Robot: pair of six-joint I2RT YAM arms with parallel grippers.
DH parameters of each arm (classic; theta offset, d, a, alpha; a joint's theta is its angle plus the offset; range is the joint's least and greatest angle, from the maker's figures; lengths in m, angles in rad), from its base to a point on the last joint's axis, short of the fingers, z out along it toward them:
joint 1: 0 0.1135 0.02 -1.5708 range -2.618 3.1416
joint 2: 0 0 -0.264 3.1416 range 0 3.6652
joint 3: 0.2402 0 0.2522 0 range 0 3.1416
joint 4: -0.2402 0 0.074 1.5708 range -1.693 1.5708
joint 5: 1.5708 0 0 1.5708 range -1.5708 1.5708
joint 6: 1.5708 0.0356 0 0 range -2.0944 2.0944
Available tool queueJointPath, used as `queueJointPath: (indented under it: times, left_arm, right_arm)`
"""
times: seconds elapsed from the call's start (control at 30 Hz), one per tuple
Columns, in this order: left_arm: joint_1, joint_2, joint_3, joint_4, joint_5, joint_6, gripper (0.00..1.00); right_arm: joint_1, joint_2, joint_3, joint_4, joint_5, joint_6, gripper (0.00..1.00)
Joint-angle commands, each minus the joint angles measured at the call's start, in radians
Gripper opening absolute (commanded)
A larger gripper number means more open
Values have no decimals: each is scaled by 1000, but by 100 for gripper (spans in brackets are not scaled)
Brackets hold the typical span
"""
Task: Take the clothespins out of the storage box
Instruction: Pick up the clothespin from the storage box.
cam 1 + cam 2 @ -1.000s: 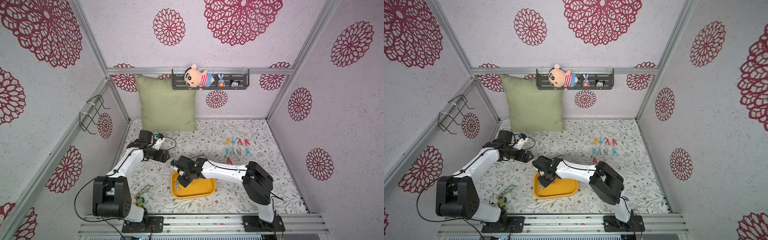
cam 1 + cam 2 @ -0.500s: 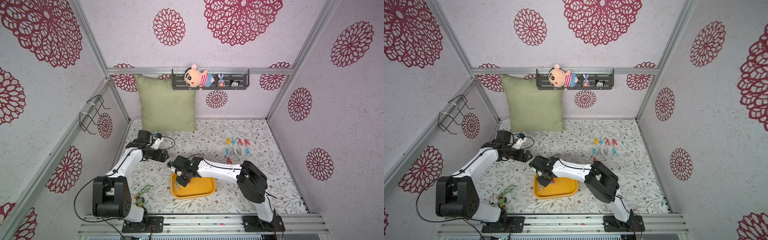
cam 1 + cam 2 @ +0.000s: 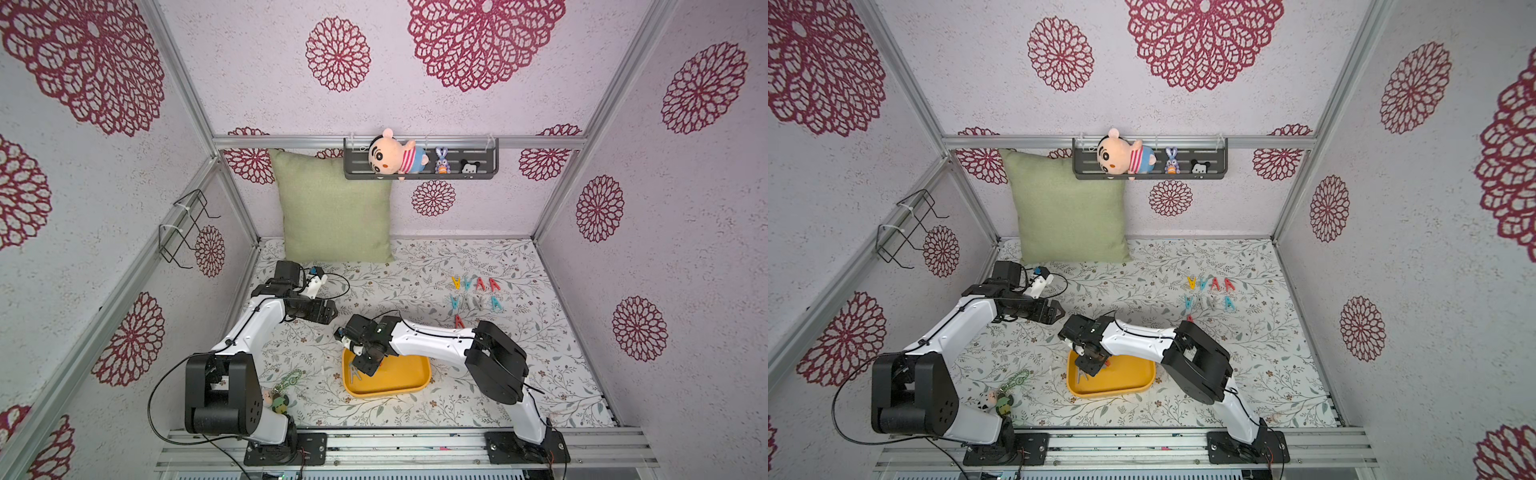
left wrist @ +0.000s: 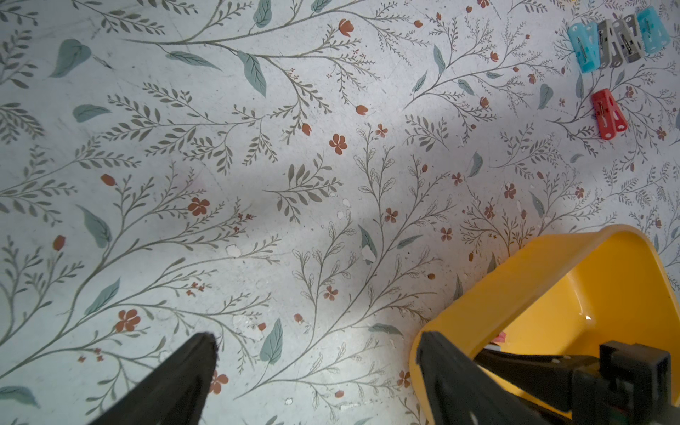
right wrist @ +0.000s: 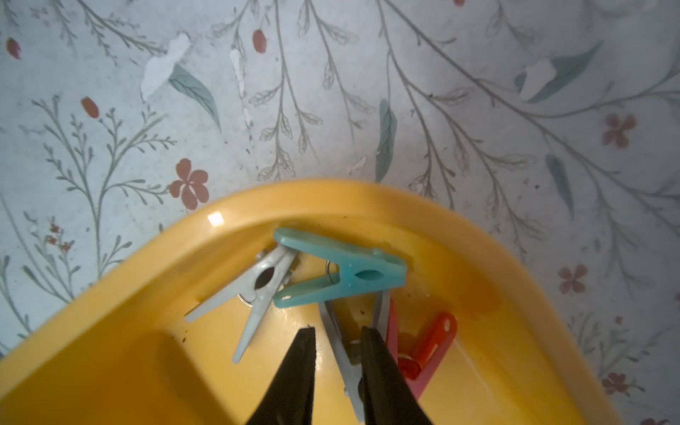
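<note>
The right hand (image 5: 338,331) sat inside the storage box (image 5: 331,191), fingers narrowed astride a grey clothespin (image 5: 347,368) (gripped or not, I could not tell); a teal clothespin (image 5: 346,274) lay just ahead. The left hand (image 4: 316,336) gaped open beside the box

The left gripper (image 4: 314,349) hangs over the floral tabletop (image 4: 257,184). Its two black fingers (image 4: 184,379) are spread wide, with only bare print between the jaws. Taking straight ahead of the jaws as twelve o'clock, the yellow storage box (image 4: 515,279) sits at about three o'clock. One rounded corner shows, overlapped by the nearer finger. A black machine part (image 4: 633,371) reaches into it. Well away, between one and two o'clock, lie clothespins (image 4: 618,40) in a tight row of teal, grey, grey, teal. A red clothespin (image 4: 609,114) lies near them, closer to the box.
</note>
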Motion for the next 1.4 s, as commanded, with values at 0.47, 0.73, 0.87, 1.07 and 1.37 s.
queueJointPath:
  times: [0.47, 0.73, 0.87, 1.07, 1.37]
  left_arm:
    - [10, -11, -5, 8, 20, -4, 94]
    - [10, -11, -3, 7, 25, -5, 94]
    - [11, -10, -2, 7, 26, -4, 94]
    - [10, -9, -1, 7, 31, -7, 94]
    - [10, -1, 2, 5, 35, -9, 94]
  right_arm:
    - [4, 28, 26, -21, -11, -38, 27]
    - [4, 4, -10, 3, -5, -25, 20]
    - [4, -17, -29, 17, -3, -21, 17]
    - [4, -31, -36, 17, 4, -11, 7]
    - [4, -145, -64, 45, 11, 30, 0]
